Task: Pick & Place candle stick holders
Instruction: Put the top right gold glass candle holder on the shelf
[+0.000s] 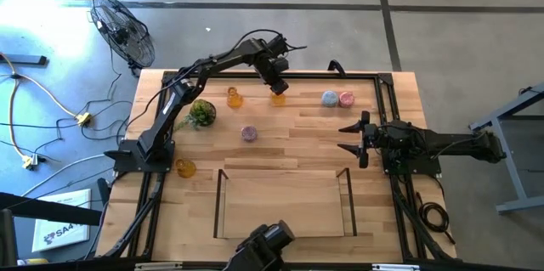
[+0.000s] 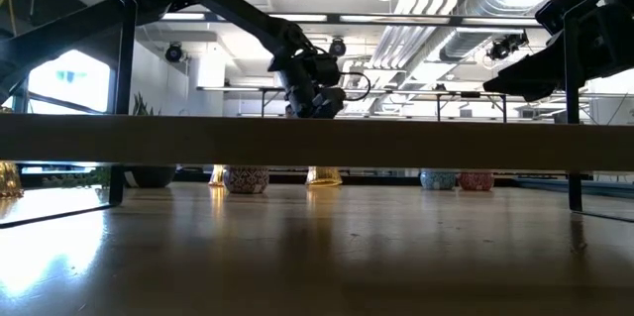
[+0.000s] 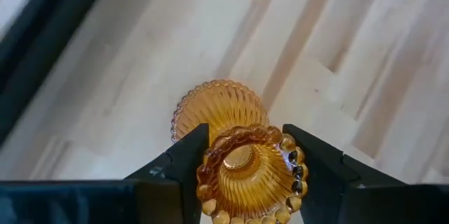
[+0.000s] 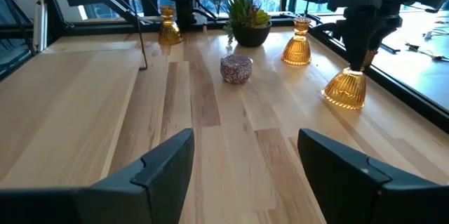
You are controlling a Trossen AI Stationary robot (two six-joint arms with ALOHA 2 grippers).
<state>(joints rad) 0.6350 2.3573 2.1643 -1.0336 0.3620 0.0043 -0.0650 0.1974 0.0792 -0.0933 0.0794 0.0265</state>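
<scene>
High view: wooden table (image 1: 374, 177) with a wire-framed tray (image 1: 285, 207) at its near edge, well in front of the working tool and holding nothing visible. Left arm reaches to the far side; the left gripper (image 1: 278, 87) stands directly over an amber holder (image 1: 279, 96), and the left wrist view shows its two fingers (image 3: 179, 164) flanking that holder's beaded top (image 3: 249, 175), closing on it or just touching; a firm pinch cannot be confirmed. Right gripper (image 1: 350, 138) waits mid-table at the right, fingers spread on nothing. Remaining candle stick holders: second amber (image 1: 234, 97) just left of the tool; green plant ball (image 1: 201, 113) further left; purple (image 1: 249, 134) nearer the tray; pale blue (image 1: 329, 98) and pink (image 1: 346, 98) to the tool's right; third amber (image 1: 185, 168) by the left arm's base. Handling note: the ribbed glass looks slippery, so centre the top between the pads, close fully, lift straight up before carrying toward the tray.
</scene>
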